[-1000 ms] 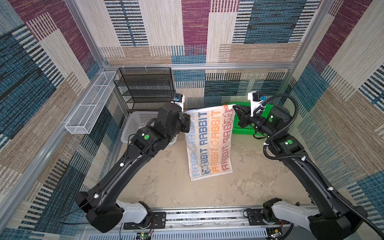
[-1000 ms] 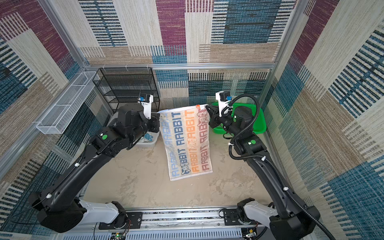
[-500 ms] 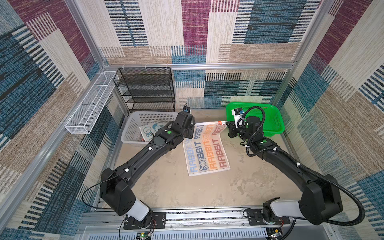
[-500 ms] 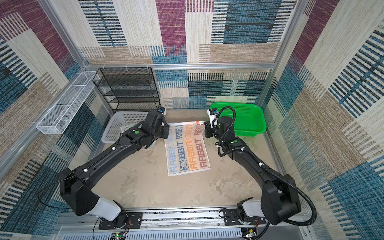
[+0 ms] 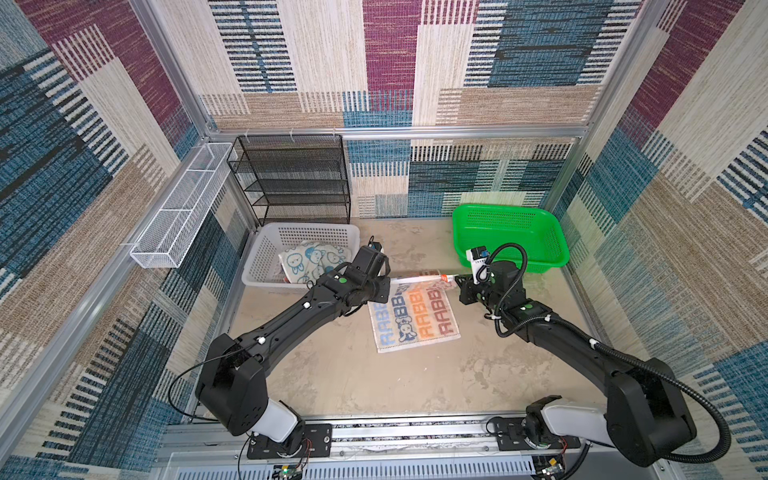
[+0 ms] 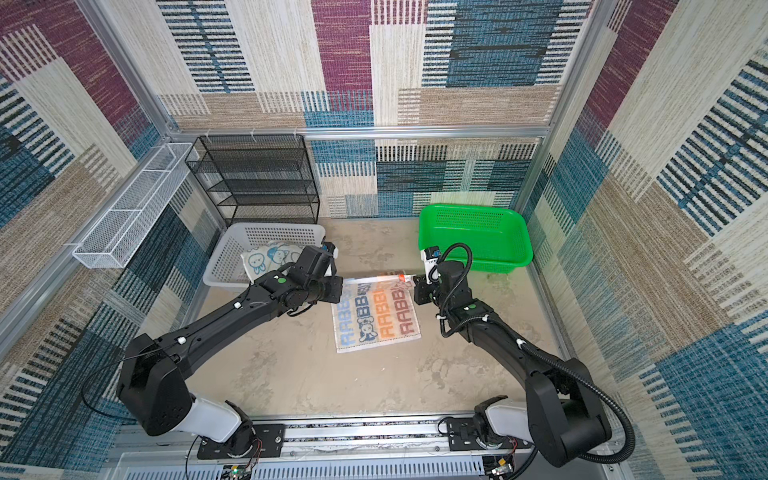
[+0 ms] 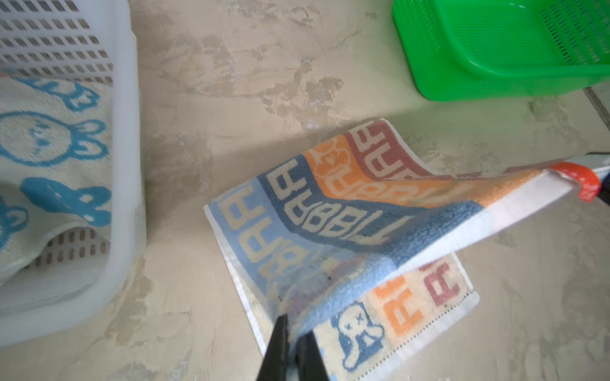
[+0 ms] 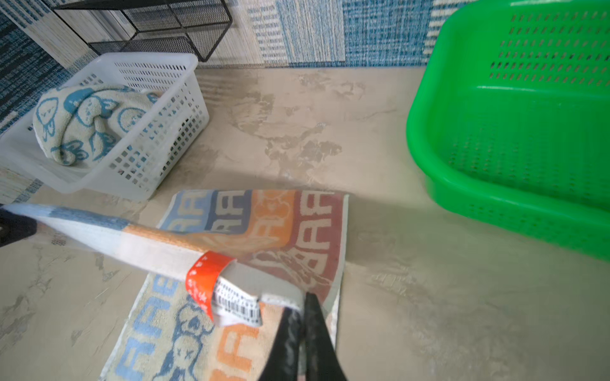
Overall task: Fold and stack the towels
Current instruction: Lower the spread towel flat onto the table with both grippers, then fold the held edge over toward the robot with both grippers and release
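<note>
Striped terry towel (image 5: 415,324) is laid on the desk (image 5: 332,374), near half flat, far edge lifted and pinched at its corners by the clenched left pincer (image 7: 293,326) and right pincer (image 8: 302,305). A rabbit-face towel (image 5: 309,259) is seen in the far-left white basket (image 5: 316,237).

Support surface: a beige, mottled tabletop (image 5: 332,374). Standing on it are a white perforated basket (image 5: 266,257) at centre left, a black mesh rack (image 5: 291,178) directly behind that, and a green perforated basket (image 5: 519,228) at upper right. A striped towel (image 5: 415,328) lies at centre, its far edge raised off the surface.
</note>
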`<state>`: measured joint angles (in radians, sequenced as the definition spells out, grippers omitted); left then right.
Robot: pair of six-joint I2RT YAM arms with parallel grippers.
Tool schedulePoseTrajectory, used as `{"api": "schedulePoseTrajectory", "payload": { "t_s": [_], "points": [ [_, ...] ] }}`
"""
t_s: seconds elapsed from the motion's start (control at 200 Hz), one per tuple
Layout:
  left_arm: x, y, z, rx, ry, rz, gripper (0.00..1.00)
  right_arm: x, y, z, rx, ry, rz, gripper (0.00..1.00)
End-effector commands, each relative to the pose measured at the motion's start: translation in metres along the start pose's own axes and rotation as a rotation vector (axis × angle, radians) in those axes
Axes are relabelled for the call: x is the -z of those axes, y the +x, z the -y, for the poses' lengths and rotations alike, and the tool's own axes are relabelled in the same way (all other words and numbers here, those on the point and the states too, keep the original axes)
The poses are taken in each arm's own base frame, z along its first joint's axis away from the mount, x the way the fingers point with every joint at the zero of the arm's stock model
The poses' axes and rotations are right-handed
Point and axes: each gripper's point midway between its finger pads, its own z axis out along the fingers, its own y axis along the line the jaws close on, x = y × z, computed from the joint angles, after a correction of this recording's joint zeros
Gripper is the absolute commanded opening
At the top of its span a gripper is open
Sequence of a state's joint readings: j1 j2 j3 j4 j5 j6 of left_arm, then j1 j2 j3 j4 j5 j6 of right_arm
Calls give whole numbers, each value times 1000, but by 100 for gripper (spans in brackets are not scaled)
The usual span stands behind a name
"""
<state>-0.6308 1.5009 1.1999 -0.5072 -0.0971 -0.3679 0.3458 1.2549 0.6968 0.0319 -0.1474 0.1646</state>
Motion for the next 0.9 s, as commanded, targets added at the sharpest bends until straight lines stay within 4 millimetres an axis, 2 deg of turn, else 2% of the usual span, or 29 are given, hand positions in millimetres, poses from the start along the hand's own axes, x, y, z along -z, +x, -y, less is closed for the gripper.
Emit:
{"api": "schedulePoseTrajectory", "payload": {
  "t_s": [0.0, 0.165, 0.551, 0.896],
  "points": [
    [4, 24, 0, 40, 17, -67, 0, 7, 18, 6, -80, 30, -44, 0],
    [7, 49, 2, 33, 23, -115, 0, 14, 43, 4, -140, 6, -99, 0],
    [-22, 92, 5, 57, 7, -187, 0, 18, 86, -1, -232, -45, -163, 0],
    [-38, 123, 8, 55, 1, -231, 0, 18, 123, -1, -314, -68, -237, 0]
  ]
}}
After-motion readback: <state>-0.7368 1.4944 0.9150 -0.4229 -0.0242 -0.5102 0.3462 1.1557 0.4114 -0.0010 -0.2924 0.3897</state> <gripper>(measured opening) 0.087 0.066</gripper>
